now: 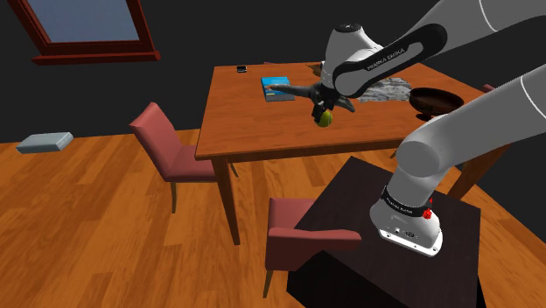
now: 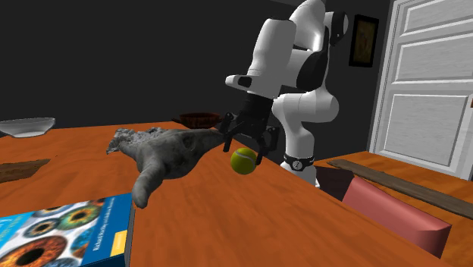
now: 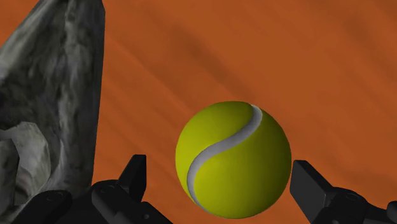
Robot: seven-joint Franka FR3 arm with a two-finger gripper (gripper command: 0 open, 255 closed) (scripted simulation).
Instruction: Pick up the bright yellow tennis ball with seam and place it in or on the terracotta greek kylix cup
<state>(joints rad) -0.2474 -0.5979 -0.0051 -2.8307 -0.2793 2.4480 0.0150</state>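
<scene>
The grasp is judged to be the step in hand. The gripper (image 3: 219, 170) is set down over the ball (image 3: 233, 159) with its two fingers (image 3: 133, 177) spread apart. The ball lies between them but is not yet clamped: in the wrist view a strip of table (image 3: 286, 57) is seen between one finger and the ball, while the other finger stands right at the ball's edge. The ball is found near the edge of the wooden table on the robot's side, just beside a grey rock-like lump (image 3: 57, 83). Whether it rests on the wood or is a little clear of it cannot be told. The next move calls for the fingers to be brought together evenly on the ball's widest part, since a round ball pressed off-centre is likely to be squeezed out. After that a lift is needed, high enough to clear the lump, and then a carry to the cup (image 1: 435, 99). The cup is seen as a dark brown shallow bowl toward the shoulder view's right, near the table edge and beyond the lump. The ball is rendered bright yellow-green, with one pale grey seam curving in an S across its face, and its surface looks smooth and evenly lit.
</scene>
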